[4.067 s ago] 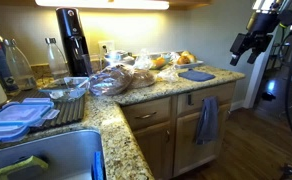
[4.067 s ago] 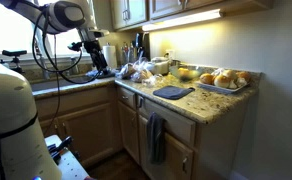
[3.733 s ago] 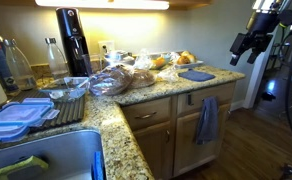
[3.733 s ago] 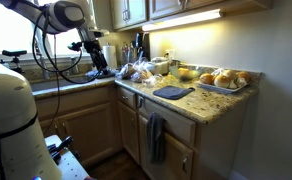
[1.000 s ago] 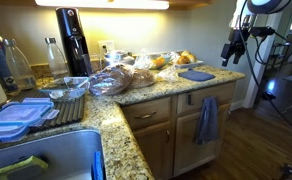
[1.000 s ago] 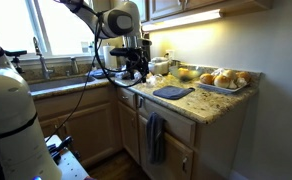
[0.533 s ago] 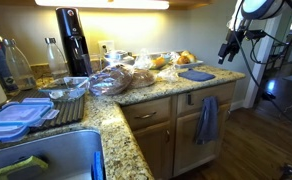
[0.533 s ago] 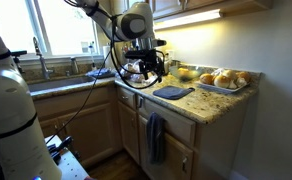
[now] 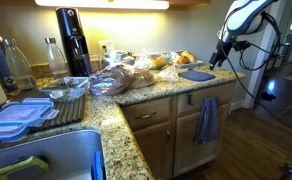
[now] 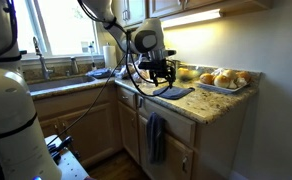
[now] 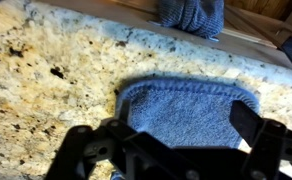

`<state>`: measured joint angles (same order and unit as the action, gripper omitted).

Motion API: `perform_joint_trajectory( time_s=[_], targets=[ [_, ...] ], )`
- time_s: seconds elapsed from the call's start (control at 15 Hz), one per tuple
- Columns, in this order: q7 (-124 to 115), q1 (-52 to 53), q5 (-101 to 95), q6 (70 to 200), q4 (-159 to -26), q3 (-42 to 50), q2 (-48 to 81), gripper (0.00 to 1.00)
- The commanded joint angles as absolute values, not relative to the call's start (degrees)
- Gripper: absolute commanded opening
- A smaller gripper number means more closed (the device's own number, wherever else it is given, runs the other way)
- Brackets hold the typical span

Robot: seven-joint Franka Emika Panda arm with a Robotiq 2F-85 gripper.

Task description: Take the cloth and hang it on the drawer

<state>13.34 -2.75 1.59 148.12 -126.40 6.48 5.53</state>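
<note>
The main risk lies in the pick. The small bright-blue square fabric cloth (image 9: 196, 75) lies flat on the speckled granite counter (image 11: 46, 70). A descent that stops short could close the dark Robotiq gripper (image 9: 218, 58) on nothing, and one that goes too deep could drive the fingertips into the stone. A thin pinch of pile may also slip out on the lift. A grab at the very middle would likely bunch the fabric, so it drapes unevenly and slides off. We also judge the honey-oak wooden drawer front (image 9: 191, 100) to be shut, which leaves little lip to hang anything over. A duller grey-blue towel (image 9: 207, 120) already hangs below the counter's front edge there and could be snagged or mistaken for the target.

The gripper hovers above the cloth, apart from it, and in the wrist view its jaws stand wide apart on either side of the fabric with nothing held.

The cloth sits near the front edge of the counter, close to its end corner, with a strip of bare granite between its hem and that edge. In the wrist view it shows a looped terry surface, a stitched hem and rounded corners. It looks soft and limp, and we see one smooth layer with no wrinkles.
</note>
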Motion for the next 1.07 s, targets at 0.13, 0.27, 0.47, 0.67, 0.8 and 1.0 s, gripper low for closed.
perform_joint_trajectory(
  time_s=[0.13, 0.27, 0.47, 0.67, 0.8, 1.0],
  targets=[
    [13.9, -4.0, 2.1, 148.1, -124.0, 5.1, 8.4, 1.0],
    [14.1, -4.1, 2.2, 148.1, -123.6, 5.1, 8.6, 1.0],
    [14.3, -4.1, 2.6, 148.1, -122.8, 5.0, 9.0, 1.0],
    [14.5, -4.4, 3.4, 148.2, -121.0, 4.6, 10.0, 1.0],
    [13.1, -4.5, 3.2, 148.3, -119.5, 4.9, 11.1, 1.0],
    [10.4, -4.9, 3.5, 148.1, -116.8, 5.2, 13.5, 1.0]
  ],
)
